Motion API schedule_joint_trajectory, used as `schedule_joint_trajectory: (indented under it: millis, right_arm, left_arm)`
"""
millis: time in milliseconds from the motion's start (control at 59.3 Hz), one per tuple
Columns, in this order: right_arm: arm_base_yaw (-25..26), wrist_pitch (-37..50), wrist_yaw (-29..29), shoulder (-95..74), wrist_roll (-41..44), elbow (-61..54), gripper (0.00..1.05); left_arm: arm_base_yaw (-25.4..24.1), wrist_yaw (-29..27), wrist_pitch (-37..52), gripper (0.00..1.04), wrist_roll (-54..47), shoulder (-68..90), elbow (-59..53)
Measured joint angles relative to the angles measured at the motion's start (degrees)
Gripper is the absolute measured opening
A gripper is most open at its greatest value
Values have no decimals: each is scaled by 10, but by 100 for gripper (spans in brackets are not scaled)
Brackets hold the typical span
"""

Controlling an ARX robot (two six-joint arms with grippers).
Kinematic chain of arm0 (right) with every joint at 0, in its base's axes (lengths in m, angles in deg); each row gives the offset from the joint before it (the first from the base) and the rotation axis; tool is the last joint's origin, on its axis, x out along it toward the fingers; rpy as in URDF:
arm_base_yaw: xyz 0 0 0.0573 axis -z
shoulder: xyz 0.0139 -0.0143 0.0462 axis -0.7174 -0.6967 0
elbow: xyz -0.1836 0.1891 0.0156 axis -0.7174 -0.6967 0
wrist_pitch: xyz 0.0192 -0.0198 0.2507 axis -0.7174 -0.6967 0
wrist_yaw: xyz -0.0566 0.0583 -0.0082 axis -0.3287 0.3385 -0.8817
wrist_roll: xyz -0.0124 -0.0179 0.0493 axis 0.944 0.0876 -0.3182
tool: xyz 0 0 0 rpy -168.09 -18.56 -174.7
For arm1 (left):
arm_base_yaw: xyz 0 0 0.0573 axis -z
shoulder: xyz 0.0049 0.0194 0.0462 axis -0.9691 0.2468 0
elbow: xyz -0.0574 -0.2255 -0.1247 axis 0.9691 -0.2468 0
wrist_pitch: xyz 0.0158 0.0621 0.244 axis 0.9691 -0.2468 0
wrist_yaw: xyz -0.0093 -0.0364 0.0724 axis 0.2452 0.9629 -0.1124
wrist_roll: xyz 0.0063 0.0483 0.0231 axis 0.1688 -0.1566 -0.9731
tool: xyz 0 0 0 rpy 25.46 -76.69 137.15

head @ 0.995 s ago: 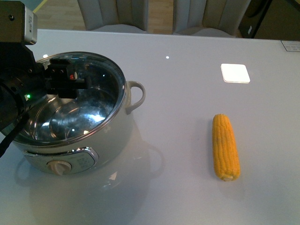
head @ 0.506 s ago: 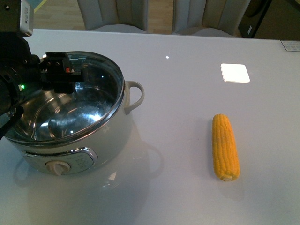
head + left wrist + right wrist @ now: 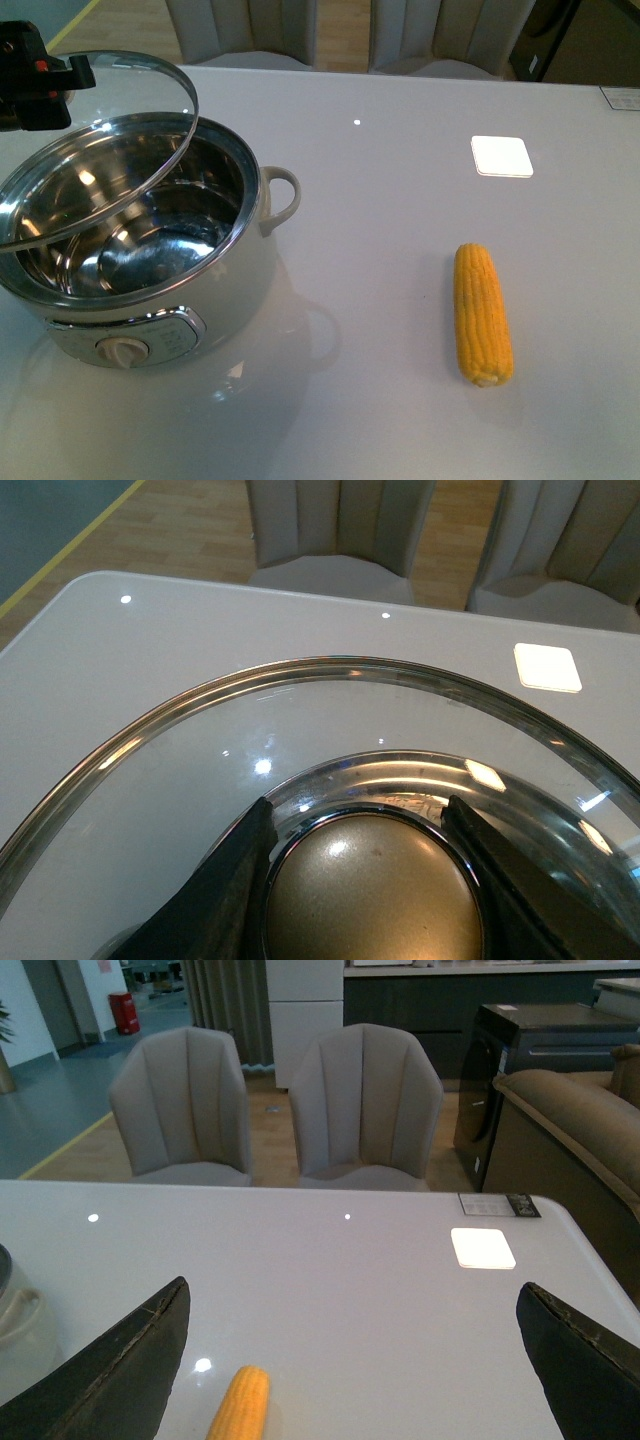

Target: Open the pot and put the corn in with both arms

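The cream-white pot (image 3: 225,300) stands at the left of the table, its steel inner bowl (image 3: 140,235) showing. My left gripper (image 3: 40,85) is shut on the knob (image 3: 372,890) of the glass lid (image 3: 120,150), which hangs tilted above the pot's left side, its right edge highest. In the left wrist view the black fingers (image 3: 225,890) flank the knob and the lid's steel rim (image 3: 330,670) curves round. The yellow corn (image 3: 482,312) lies on the table right of the pot. My right gripper (image 3: 350,1370) is open above the table, the corn (image 3: 240,1405) between its fingers' span, near the left one.
The white table (image 3: 380,200) carries a small white square pad (image 3: 501,155) at the back right. Two grey chairs (image 3: 270,1105) stand behind the far edge. The pot's right loop handle (image 3: 285,195) sticks out toward the corn. A dark cabinet and a sofa (image 3: 570,1110) stand at the right.
My left gripper has lifted the lid off the pot and carried it up and to the left, tilting it. The pot's bowl is now uncovered. The corn has not moved.
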Motion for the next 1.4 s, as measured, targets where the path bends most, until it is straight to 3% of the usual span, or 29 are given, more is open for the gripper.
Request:
schedule_joint_trajectory:
  millis: [169,455,708,1046,1400]
  right_arm:
    - [0,0,0,0,0,0,96]
    - [0,0,0,0,0,0,96]
    - [0,0,0,0,0,0,96]
    - [0,0,0,0,0,0,96]
    - [0,0,0,0,0,0,96]
  left_arm:
    - [-36,27,-2,44,-10,-12,4]
    - [-192,70,-1,44,-34,-8,24]
    - [-288,91,29,44,-54,48,59]
    - [-343,87,88,44,-54,168,68]
    - [-361,79,176,44,-77,297,110]
